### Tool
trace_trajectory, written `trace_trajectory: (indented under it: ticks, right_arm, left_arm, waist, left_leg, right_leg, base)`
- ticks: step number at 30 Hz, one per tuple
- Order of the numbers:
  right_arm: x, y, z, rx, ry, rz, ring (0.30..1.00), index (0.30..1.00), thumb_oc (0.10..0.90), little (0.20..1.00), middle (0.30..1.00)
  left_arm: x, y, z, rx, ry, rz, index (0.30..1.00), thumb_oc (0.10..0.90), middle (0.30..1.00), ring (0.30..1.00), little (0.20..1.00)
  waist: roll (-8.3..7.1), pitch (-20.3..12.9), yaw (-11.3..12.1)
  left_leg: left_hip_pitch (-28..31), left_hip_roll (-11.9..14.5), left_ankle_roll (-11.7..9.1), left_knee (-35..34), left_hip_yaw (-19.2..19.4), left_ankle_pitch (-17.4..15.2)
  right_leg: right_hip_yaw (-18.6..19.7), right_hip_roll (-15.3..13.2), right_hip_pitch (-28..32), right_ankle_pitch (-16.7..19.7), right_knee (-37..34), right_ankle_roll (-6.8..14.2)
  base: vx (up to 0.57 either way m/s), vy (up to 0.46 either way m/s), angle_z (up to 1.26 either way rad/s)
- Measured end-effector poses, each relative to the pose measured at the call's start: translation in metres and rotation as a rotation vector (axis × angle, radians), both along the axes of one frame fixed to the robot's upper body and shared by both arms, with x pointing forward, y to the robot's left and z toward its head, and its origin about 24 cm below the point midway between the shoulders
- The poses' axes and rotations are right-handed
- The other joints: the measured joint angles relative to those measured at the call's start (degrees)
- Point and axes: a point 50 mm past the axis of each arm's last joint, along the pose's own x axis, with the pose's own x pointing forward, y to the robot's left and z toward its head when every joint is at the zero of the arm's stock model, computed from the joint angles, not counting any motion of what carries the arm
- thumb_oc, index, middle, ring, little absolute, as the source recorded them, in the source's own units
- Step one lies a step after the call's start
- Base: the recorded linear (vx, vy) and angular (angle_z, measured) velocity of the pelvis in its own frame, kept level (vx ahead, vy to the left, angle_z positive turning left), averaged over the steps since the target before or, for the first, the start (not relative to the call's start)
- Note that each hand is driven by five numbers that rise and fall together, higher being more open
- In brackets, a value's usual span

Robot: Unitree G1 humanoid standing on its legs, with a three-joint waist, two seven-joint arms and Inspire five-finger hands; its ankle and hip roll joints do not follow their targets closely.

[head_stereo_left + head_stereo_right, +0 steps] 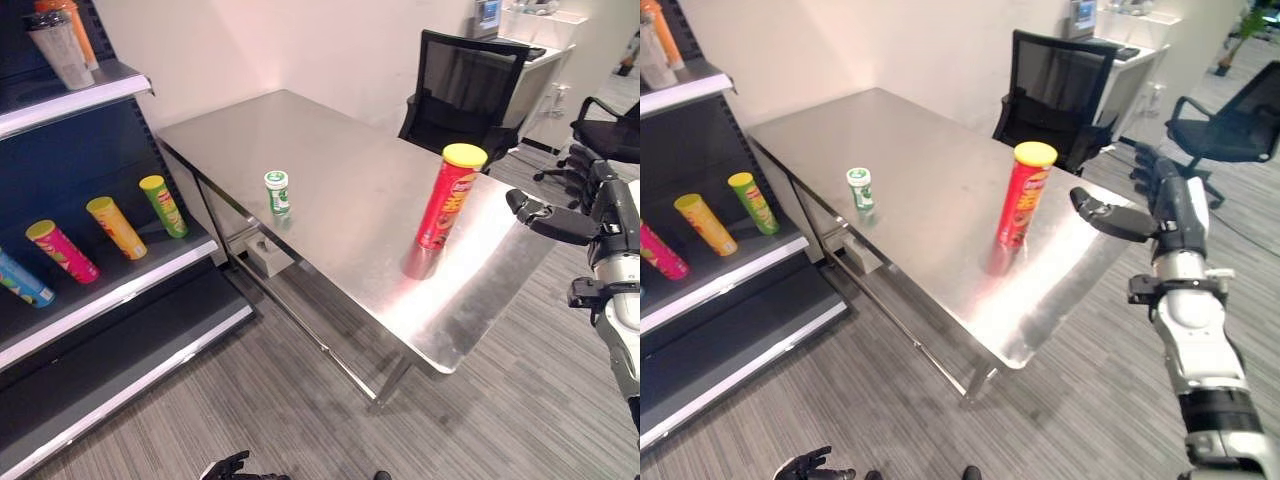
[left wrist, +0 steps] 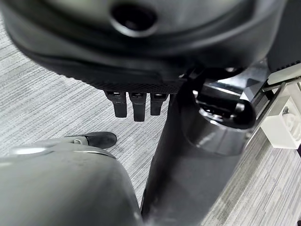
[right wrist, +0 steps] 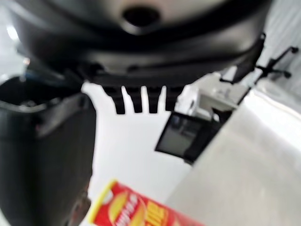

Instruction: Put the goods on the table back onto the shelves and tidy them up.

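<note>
Label print on red canister (image 1: 447, 198) perhaps unreadable

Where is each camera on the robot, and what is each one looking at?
Left eye view: on the head, looking down at the steel table, red chip can, small green bottle and shelves; right hand shows.
Right eye view: beside it, same scene; left hand hangs low.
Left wrist view: on the left wrist, looking along straight fingers at the carpet.
Right wrist view: on the right wrist, facing the red chip can.
Shared: both eye views and the right wrist view see the red chip can.
</note>
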Motion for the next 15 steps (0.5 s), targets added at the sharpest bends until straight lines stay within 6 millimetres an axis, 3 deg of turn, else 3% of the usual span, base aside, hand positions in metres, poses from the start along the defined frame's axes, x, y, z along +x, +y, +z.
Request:
trace_trajectory:
  ticks: [4, 10, 15]
  right_arm:
    - [0.014, 0.007, 0.003, -0.016, 0.04, 0.031, 0.9, 0.9, 0.8, 0.9, 0.9]
    - [0.018, 0.005, 0.016, -0.061, 0.034, 0.042, 0.9, 0.9, 0.8, 0.9, 0.9]
    - [0.026, -0.014, 0.029, -0.104, 0.087, -0.05, 0.9, 0.9, 0.8, 0.9, 0.9]
  left_arm:
    - [0.004, 0.001, 0.001, 0.003, -0.011, 0.0, 0.9, 0.8, 0.9, 0.9, 0.9]
    - [0.006, 0.004, 0.002, 0.009, -0.028, 0.01, 0.9, 0.8, 0.9, 0.9, 0.9]
    - [0.007, 0.005, 0.003, 0.003, -0.032, 0.034, 0.9, 0.8, 0.9, 0.9, 0.9]
  waist:
    - [-0.39, 0.6, 0.2]
    - [-1.14, 1.2, 0.4]
    - [-1.54, 2.1, 0.4]
  left_leg:
    - [0.0, 0.1, -0.1, 0.0, -0.6, 0.1]
    - [-0.5, 0.0, -0.1, -0.2, -2.2, 0.1]
    - [-0.6, 0.0, -0.2, 0.0, -3.5, 0.1]
  right_leg:
    - [-1.1, 0.0, 0.5, -0.2, 0.0, 0.3]
    - [-2.6, -0.2, 1.0, -0.7, 0.0, 0.6]
    - [-3.9, -0.1, 1.6, -1.3, 0.0, 0.2]
  base:
    - [0.0, -0.016, 0.11]
    - [0.01, -0.015, 0.15]
    - [0.02, -0.022, 0.12]
